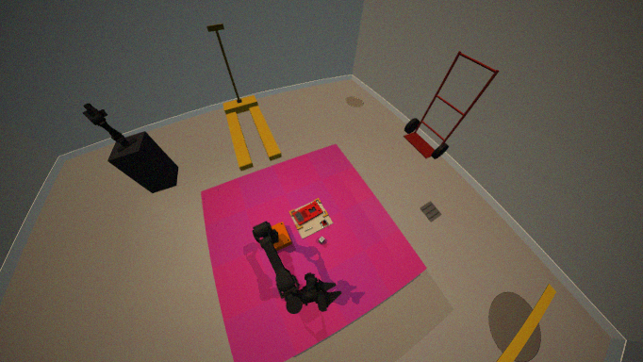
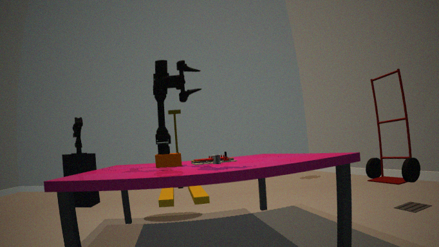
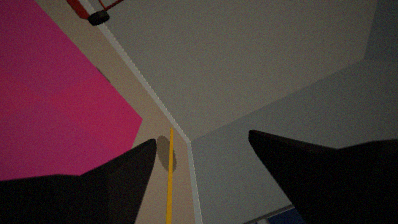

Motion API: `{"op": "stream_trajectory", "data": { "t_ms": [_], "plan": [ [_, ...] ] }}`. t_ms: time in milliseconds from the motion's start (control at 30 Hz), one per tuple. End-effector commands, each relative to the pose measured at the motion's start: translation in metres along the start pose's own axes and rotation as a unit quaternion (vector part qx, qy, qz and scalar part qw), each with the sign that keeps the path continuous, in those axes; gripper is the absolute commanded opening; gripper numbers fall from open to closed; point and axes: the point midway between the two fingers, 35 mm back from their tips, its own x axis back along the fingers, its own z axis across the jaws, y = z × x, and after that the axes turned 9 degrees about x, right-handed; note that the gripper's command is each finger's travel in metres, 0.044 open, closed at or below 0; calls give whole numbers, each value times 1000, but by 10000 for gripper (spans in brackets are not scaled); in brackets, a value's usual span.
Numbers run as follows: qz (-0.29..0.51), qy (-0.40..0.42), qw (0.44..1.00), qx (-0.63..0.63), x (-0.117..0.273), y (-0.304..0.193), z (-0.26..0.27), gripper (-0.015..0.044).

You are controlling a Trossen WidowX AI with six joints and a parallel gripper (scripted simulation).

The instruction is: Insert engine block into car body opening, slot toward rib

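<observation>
The red car body (image 1: 315, 208) (image 2: 202, 160) lies on a cream base board (image 1: 304, 235) near the table's middle. Dark parts show on it; its opening and rib are too small to make out. A small grey block (image 1: 321, 240) (image 2: 216, 159), which looks like the engine block, stands on the table just off the board's near edge. Which way its slot faces cannot be told. My gripper (image 1: 337, 289) (image 2: 201, 80) (image 3: 203, 139) is open and empty, high above the table, pointing sideways and well away from block and car body. Neither shows in the wrist view.
The arm stands on an orange base (image 1: 284, 236) (image 2: 168, 160) left of the board, on the pink table (image 1: 377, 255) (image 2: 273, 164). A small dark and red part (image 1: 323, 222) sits on the board. A pallet jack (image 1: 240, 106), a red hand truck (image 1: 419, 145) and a black pedestal (image 1: 151, 165) stand on the floor beyond.
</observation>
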Motion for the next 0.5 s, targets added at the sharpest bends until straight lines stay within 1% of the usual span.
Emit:
{"op": "stream_trajectory", "data": {
  "t_ms": [0,33,233,467],
  "plan": [
    [0,0,1000,0,0,0,0,426],
    [0,0,1000,-3,-1,0,0,440],
    [7,18,995,-93,-22,5,15,440],
    [18,47,978,-204,-48,16,35,440]
  ]
}}
